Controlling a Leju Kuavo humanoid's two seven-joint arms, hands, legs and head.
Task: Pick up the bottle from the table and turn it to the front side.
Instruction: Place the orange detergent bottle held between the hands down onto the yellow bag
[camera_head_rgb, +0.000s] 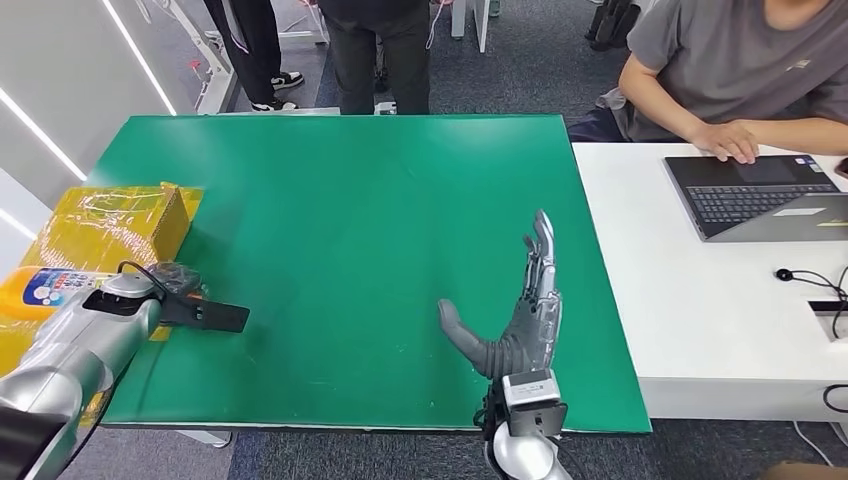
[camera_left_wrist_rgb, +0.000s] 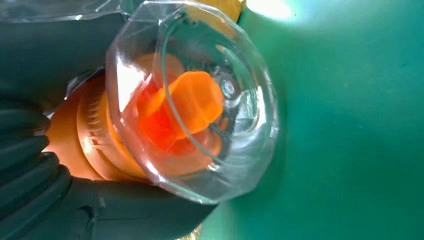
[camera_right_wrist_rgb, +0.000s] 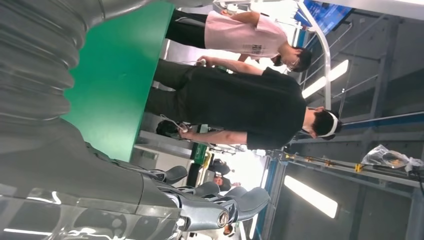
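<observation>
Bottle (camera_left_wrist_rgb: 150, 130), orange with a clear cap (camera_left_wrist_rgb: 200, 100), sits at the green table's (camera_head_rgb: 350, 250) left edge beside the yellow box (camera_head_rgb: 120, 225), enclosed by our left hand's (camera_left_wrist_rgb: 35, 165) dark fingers, presumably for lifting. Its long axis runs out of the fingers, cap foremost. Our right hand (camera_head_rgb: 520, 310) waits, fingers straight and spread, holding nothing.

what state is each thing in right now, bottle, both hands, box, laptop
bottle: held in the left hand, clear cap on, at the table's left edge
left hand: grips the bottle
right hand: holds nothing, fingers straight and apart, thumb out, over the green table
yellow box: wrapped in clear tape, at the table's left edge
laptop: open, on the white table, a person's hand at its far edge
</observation>
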